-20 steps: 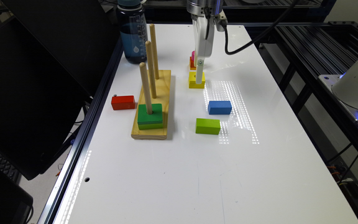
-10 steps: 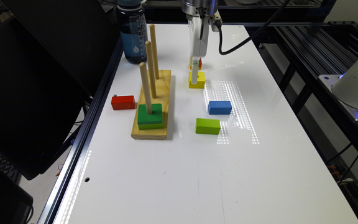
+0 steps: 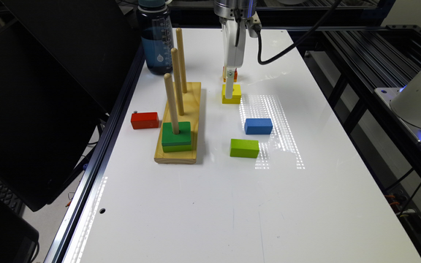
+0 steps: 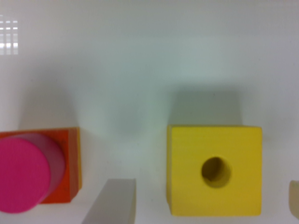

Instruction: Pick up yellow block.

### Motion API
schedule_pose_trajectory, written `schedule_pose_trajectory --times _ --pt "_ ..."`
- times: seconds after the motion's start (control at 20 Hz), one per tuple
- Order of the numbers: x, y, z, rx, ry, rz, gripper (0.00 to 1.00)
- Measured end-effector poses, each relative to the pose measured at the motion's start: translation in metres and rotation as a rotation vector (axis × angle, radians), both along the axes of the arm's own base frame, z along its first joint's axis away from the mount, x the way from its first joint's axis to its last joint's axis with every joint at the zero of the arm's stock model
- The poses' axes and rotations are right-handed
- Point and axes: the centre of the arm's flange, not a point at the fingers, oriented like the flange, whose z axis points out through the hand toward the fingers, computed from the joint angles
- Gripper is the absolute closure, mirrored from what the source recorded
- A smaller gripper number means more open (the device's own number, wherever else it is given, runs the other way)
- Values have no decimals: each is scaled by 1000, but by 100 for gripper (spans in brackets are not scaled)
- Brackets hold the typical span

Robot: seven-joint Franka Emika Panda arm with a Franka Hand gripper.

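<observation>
A white, glossy bench (image 3: 210,204) carries a scatter of painted wooden toy blocks. The yellow block (image 3: 231,94), small, square and flat with a round hole bored through its centre, lies flat on the bench toward the far side, just right of a pale wooden base (image 3: 179,120) with three upright dowels. The robot's pincer (image 3: 229,91) hangs straight down over it from a white wrist, reaching to about the block's height. In the wrist view the yellow block (image 4: 214,170) sits between two pale fingertips (image 4: 112,200), one on each side with bare bench showing between finger and block, so the pincer is spread wider than the block and holding nothing. This placement looks like a lineup for a grasp across two opposite flat sides, with the block not yet lifted. Just beyond it, farther away, stands a small orange block (image 4: 65,163) with a smooth pink cylinder (image 4: 23,172) on top, close enough that one finger comes down between the two. Nearer lie a blue block (image 3: 258,126) and a lime-green block (image 3: 245,148), both rectangular. A dark green square block (image 3: 176,136) is threaded on the nearest dowel, a red block (image 3: 144,120) lies left of the base, and a translucent blue water bottle (image 3: 155,36) stands at the far left.
</observation>
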Motion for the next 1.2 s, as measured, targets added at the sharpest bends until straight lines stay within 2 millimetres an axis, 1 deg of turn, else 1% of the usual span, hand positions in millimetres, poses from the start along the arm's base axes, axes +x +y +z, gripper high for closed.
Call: schedule_pose_trajectory --times 0.35,0.45,0.65,1.2 --pt "-3 0 -3 1 7 -1 0" --pt "-5 0 -9 3 15 -1 0" --pt "-7 -1 -30 7 12 1 0" --pt "-6 -2 -30 6 10 3 0"
